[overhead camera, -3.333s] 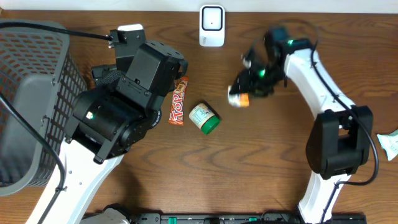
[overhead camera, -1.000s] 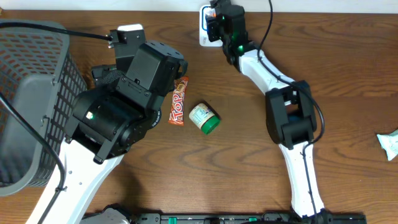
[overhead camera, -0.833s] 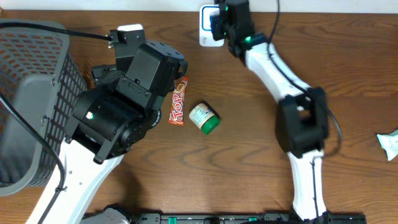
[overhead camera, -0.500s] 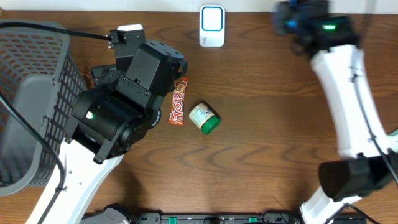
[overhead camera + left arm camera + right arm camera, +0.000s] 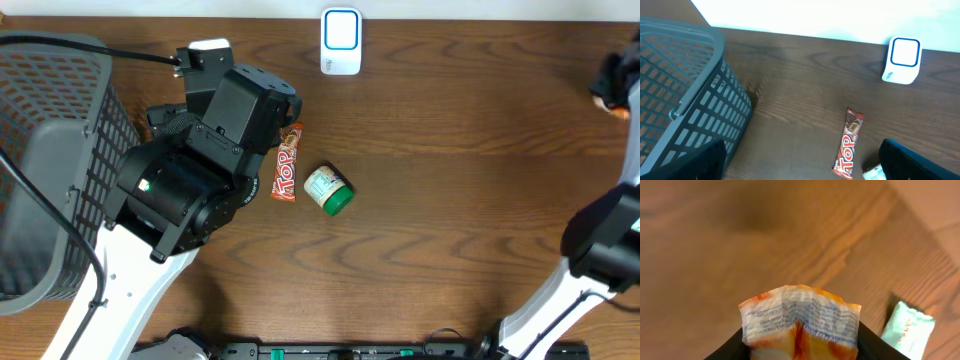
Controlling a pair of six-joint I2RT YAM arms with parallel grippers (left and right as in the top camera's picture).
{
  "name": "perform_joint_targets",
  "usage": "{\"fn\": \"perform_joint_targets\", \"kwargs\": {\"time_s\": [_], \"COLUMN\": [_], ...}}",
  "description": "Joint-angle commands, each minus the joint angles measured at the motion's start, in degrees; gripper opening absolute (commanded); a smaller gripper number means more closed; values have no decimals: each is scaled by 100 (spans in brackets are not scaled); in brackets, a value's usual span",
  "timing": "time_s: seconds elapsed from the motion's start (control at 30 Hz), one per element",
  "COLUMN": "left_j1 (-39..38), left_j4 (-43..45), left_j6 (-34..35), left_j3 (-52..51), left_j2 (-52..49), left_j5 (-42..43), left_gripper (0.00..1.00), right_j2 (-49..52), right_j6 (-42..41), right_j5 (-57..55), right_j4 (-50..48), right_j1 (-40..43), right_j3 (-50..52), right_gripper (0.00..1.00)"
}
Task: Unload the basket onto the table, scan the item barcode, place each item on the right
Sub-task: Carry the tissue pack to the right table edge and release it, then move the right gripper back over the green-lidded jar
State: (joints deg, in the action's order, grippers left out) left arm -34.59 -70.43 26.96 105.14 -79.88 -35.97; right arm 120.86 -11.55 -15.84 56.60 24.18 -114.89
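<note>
Brown wooden table (image 5: 450, 200) overhead: the scanner (image 5: 341, 41) is standing at its far edge, and the right gripper (image 5: 612, 86) is hovering, blurred, at the right border, well apart from it. Left wrist: the left gripper (image 5: 800, 167) is gaping wide near a candy bar (image 5: 849, 145). Right wrist: dark fingers (image 5: 731, 350) are pinching the orange-and-white packet (image 5: 800, 317).

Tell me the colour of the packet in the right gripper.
Orange and white with blue print. The packet shows best in the right wrist view.

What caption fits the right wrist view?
Right end effector grips an orange-and-white packet over the wooden table, pale green packet nearby.
</note>
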Motion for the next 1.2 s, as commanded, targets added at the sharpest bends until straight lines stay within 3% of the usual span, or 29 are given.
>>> {"fn": "perform_joint_targets", "kwargs": {"time_s": [0.0, 0.27, 0.33, 0.47, 0.5, 0.67, 0.83, 0.93, 1.0, 1.07, 1.17], "left_j1": [17, 17, 17, 17, 17, 17, 17, 17, 17, 17, 17], "left_j4": [-7, -7, -7, -7, -7, -7, -7, -7, -7, -7, -7], "left_j6": [-31, -33, -31, -33, -33, -33, -33, -31, -31, -31, -33], "left_j3": [46, 46, 46, 46, 46, 46, 46, 46, 46, 46, 46], "left_j2": [4, 4, 4, 4, 4, 4, 4, 4, 4, 4, 4], "left_j5": [-90, -90, -90, -90, -90, -90, -90, -90, -90, -90, -90], "left_gripper": [98, 98, 98, 98, 98, 98, 98, 98, 98, 98, 98], "right_j2": [586, 1580, 1565, 1392, 1309, 758, -48, -455, -601, -649, -632], "right_j6": [-173, -28, 122, 306, 304, 28, -334, -584, -673, -667, -627], "right_j5": [247, 240, 240, 221, 223, 343, 1923, 3272, 4074, 4638, 4616], "right_j4": [116, 256, 225, 291, 350, 649, 726, 758, 813, 927, 1300], "right_j1": [269, 743, 822, 964, 1005, 1075, 1016, 903, 737, 494, -46], "right_j3": [63, 63, 50, -236, -380, -1169, -1563, -1563, -1563, -1563, -1537], "right_gripper": [44, 45, 56, 95, 99, 99, 93, 70, 64, 66, 85]}}
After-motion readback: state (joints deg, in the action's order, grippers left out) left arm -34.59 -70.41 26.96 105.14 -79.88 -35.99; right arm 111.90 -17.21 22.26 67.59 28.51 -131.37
